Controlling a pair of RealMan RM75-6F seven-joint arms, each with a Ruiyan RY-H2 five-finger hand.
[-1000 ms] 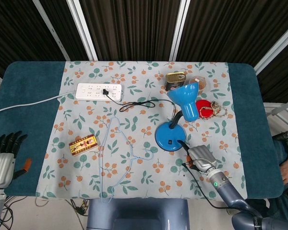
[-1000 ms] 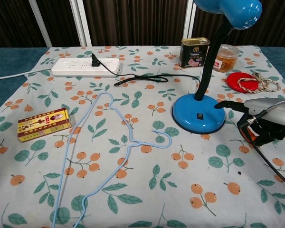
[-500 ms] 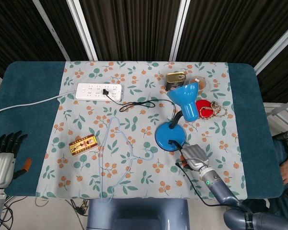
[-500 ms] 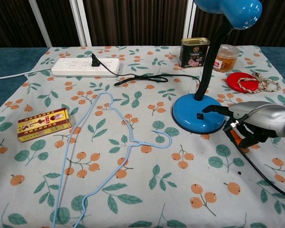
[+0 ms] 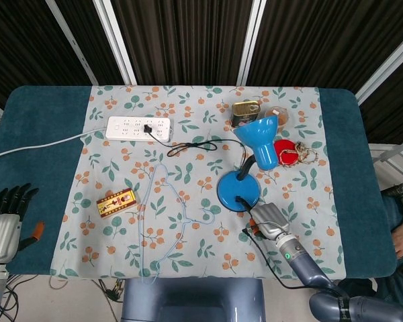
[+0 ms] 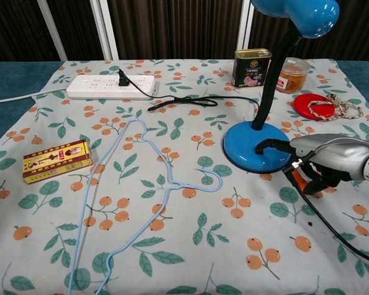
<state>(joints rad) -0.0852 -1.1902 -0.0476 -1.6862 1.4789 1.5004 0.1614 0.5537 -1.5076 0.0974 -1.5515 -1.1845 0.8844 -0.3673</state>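
The lamp shade [image 6: 298,13] runs off the chest view's top edge — the left hand [image 5: 5,225] is cut at the head view's left edge; the tin [image 6: 251,67] label is unreadable.

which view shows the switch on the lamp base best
The chest view: the lamp base is seen at a slant from above, and the right hand has a fingertip at the small dark switch. The head view looks straight down on the base, where the switch is only a tiny dark mark.

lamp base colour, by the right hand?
Glossy blue lamp base, with a small black switch on top; right hand reaches it. Clearest in the chest view.
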